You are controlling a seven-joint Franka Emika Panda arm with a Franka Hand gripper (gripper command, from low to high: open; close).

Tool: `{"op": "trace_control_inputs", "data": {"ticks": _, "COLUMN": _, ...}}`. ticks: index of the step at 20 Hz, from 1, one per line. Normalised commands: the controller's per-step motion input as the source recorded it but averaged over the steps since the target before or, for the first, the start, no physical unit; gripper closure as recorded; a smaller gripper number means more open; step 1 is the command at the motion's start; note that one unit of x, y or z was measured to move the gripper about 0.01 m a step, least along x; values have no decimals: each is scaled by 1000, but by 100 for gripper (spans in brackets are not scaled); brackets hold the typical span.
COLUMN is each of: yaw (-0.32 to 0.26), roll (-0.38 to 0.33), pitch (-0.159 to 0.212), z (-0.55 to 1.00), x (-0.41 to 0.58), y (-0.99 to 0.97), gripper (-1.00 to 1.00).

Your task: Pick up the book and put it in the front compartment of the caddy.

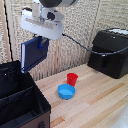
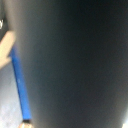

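My gripper is shut on the book, a thin navy-blue book that hangs upright in the air at the exterior view's upper left. Its lower end is just above the far rim of the caddy, the black fabric box at the lower left. A black divider splits the caddy into a farther section and a nearer section; which is the front compartment I cannot tell. In the wrist view the book's dark cover fills nearly the whole picture, with a blue strip at one side.
A red cup and a blue bowl stand on the wooden table beside the caddy. A black glossy appliance sits at the exterior view's right, with a cable running toward the arm.
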Motion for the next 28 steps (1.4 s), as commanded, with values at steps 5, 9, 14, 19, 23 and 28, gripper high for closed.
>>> {"op": "trace_control_inputs", "data": {"ticks": 5, "yaw": -17, "roll": 29, "pitch": 40, "z": 314, "x": -281, "y": 719, "gripper": 100}}
{"op": "trace_control_inputs", "data": {"ticks": 9, "yaw": -61, "roll": 0, "pitch": 95, "z": 86, "x": -24, "y": 746, "gripper": 100}}
{"op": "trace_control_inputs", "data": {"ticks": 14, "yaw": -56, "roll": 0, "pitch": 113, "z": 21, "x": -40, "y": 746, "gripper": 100}}
{"op": "trace_control_inputs", "data": {"ticks": 19, "yaw": -98, "roll": 48, "pitch": 50, "z": 255, "x": -96, "y": 540, "gripper": 100}}
{"op": "trace_control_inputs", "data": {"ticks": 23, "yaw": -144, "roll": 56, "pitch": 0, "z": 402, "x": -146, "y": 405, "gripper": 100}}
{"op": "trace_control_inputs", "data": {"ticks": 28, "yaw": -156, "roll": 34, "pitch": 19, "z": 295, "x": -147, "y": 403, "gripper": 100}}
